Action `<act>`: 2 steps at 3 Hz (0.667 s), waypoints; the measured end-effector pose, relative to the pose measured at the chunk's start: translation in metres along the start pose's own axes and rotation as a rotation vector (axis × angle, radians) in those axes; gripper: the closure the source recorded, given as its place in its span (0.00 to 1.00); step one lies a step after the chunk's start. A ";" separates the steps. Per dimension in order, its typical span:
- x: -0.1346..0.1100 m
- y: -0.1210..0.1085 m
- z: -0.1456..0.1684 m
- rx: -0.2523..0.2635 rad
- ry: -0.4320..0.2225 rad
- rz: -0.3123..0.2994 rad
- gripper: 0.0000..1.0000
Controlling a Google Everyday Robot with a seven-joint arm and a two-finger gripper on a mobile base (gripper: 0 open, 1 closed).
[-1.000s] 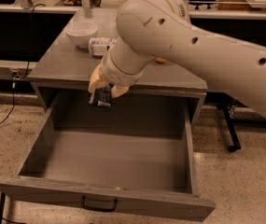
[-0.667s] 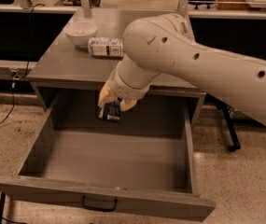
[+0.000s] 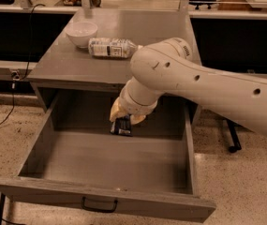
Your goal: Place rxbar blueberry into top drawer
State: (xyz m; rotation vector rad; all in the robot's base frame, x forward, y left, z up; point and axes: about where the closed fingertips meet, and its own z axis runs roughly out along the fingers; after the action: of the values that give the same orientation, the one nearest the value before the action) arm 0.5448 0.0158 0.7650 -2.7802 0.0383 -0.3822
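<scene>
Over the last second the arm (image 3: 194,86) has carried the pincer (image 3: 123,120) off the front edge of the surface (image 3: 63,64) and down into the open drawer (image 3: 100,198). It now hangs inside the cavity, near the back wall and a little right of centre. A second ago it was higher and further left, level with the lip of the surface. The pincer is clamped on the snack bar (image 3: 122,127), whose dark wrapper pokes out below the pale fingers (image 3: 116,111), tilted rather than flat. The bar looks close to the drawer floor, but I cannot tell whether it touches. Nothing else has moved: the bowl (image 3: 81,33) and the bottle (image 3: 110,47) lie on the surface where they were, well apart from the action, and the drawer stands pulled fully out with its handle (image 3: 99,204) facing the camera. For the task, this means the carry is nearly done and the bar is already over the right compartment. What likely remains is a short descent, or simply letting go, then lifting the arm clear of the drawer's rear edge without dragging the bar along.
</scene>
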 end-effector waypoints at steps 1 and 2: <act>-0.003 0.012 0.034 0.002 -0.003 0.001 1.00; -0.011 0.026 0.081 0.000 0.042 -0.021 1.00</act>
State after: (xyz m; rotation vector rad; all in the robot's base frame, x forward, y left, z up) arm 0.5562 0.0186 0.6800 -2.7747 0.0192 -0.4453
